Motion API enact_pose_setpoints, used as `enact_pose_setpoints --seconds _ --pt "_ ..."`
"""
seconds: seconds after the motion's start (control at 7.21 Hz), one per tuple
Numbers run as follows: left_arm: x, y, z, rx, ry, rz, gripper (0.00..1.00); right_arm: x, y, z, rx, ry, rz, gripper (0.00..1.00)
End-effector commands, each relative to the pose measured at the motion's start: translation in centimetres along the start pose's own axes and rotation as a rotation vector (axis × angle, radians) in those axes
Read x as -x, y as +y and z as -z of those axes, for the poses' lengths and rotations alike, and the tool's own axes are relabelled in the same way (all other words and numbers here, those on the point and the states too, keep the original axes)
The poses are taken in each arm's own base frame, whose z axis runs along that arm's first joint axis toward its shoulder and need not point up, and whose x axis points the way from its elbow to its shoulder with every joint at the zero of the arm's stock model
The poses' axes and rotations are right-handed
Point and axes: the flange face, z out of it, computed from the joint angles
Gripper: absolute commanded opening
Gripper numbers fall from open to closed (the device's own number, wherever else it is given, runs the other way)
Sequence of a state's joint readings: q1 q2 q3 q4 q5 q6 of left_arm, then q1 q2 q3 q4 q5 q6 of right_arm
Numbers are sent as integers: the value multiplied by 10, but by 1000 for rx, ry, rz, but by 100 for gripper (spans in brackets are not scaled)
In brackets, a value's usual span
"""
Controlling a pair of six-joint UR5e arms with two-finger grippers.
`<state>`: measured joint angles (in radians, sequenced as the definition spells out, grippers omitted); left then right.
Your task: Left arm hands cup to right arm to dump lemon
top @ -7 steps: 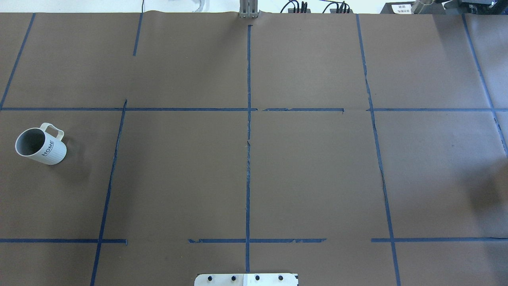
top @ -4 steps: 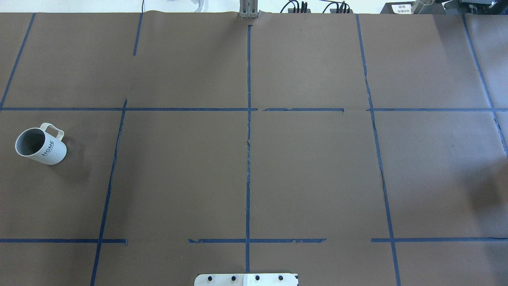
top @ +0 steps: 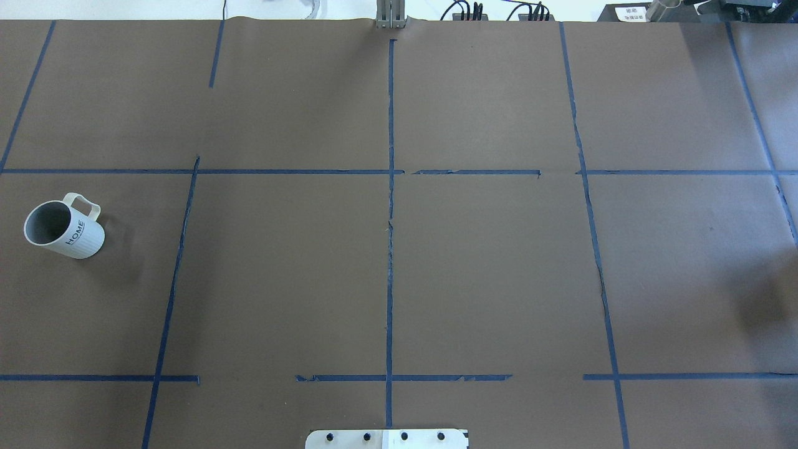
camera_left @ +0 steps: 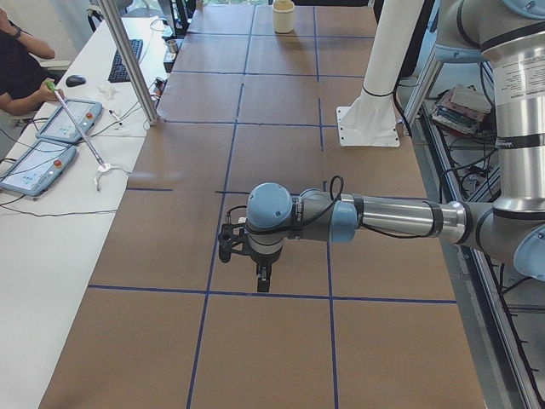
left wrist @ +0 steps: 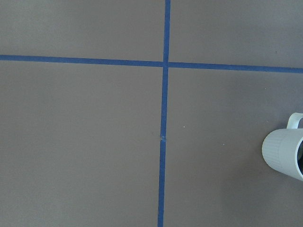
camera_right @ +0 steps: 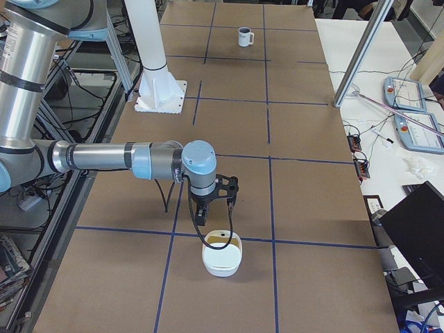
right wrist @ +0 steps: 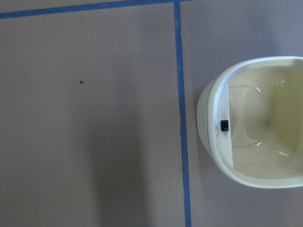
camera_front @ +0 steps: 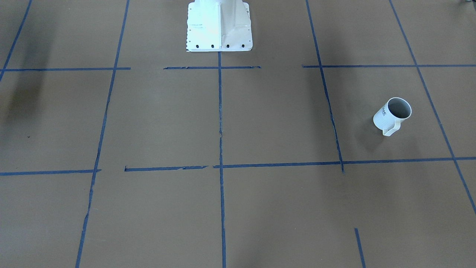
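The white mug (top: 63, 229) with "HOME" lettering stands upright at the table's far left, handle toward the far side. It also shows in the front-facing view (camera_front: 392, 115), small in the exterior right view (camera_right: 244, 36), and at the right edge of the left wrist view (left wrist: 285, 154). Its inside looks grey; no lemon shows. The left gripper (camera_left: 260, 274) hangs above the table, seen only in the exterior left view. The right gripper (camera_right: 208, 211) hangs just above a cream bowl, seen only in the exterior right view. I cannot tell whether either is open or shut.
The cream bowl (camera_right: 222, 258) sits on the table at the robot's right end, and also shows in the right wrist view (right wrist: 255, 123). Blue tape lines (top: 389, 218) divide the brown table. The robot's white base (camera_front: 219, 26) stands at the near middle edge.
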<state>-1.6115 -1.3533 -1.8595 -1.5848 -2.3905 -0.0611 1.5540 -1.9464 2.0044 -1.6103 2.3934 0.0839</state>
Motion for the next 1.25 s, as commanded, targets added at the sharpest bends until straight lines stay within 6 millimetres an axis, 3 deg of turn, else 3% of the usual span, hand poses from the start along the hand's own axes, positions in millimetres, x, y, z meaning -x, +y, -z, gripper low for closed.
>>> enact_pose_setpoints --seconds 0.0,0.28,0.42,0.56,0.69,0.83,1.11 --pt "-14 4 -16 27 28 -41 100 5 -3 2 -33 -7 50 100" --pt "-32 3 -21 43 67 -35 100 9 -5 2 -51 -15 72 100" --pt "-72 -2 -47 71 72 -39 100 12 -6 0 -45 -20 75 100" --pt "-98 -4 -70 58 90 -56 100 12 -6 0 -45 -22 77 100" --pt "-104 -6 -87 36 68 -101 100 12 -6 0 -45 -22 77 100" --pt "-127 -17 -99 34 49 -154 100 12 -6 -1 -41 -23 77 100" --pt "-146 -50 -116 38 59 -180 100 20 -7 -9 -17 -23 101 100"
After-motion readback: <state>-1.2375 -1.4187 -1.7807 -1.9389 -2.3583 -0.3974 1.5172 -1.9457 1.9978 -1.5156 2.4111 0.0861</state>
